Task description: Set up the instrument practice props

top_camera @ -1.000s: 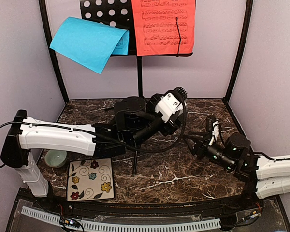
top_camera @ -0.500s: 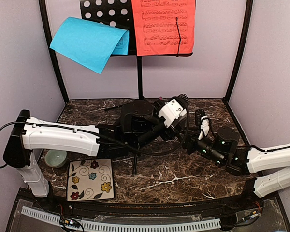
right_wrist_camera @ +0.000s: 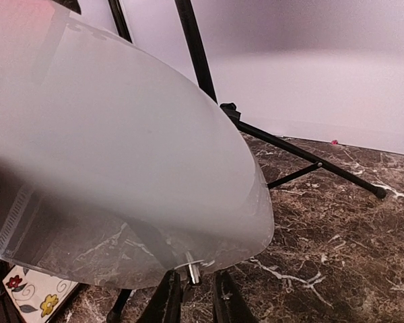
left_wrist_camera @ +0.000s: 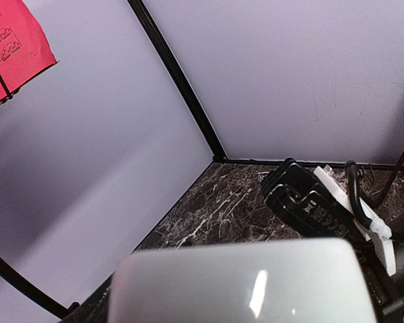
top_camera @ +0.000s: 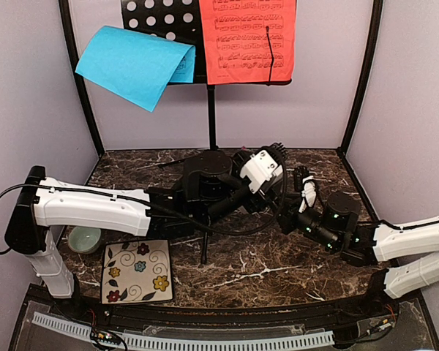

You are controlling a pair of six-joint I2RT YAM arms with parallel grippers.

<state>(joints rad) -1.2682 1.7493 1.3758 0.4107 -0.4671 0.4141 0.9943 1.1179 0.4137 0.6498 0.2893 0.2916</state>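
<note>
The music stand point(top_camera: 211, 117) stands far centre, bearing the left sheet point(top_camera: 132, 64) and the right sheet point(top_camera: 245, 40). The tile point(top_camera: 137, 270) lies near left, the bowl point(top_camera: 84, 238) just beside its far-left corner.

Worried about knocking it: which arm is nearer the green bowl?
Left. The left arm runs close by the green bowl; the right arm lies far off on the opposite side.

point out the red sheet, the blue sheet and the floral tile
red sheet point(top_camera: 246, 40) top external view, middle of the printed page
blue sheet point(top_camera: 132, 64) top external view, middle of its drooping face
floral tile point(top_camera: 137, 270) top external view, centre of the pattern
</note>
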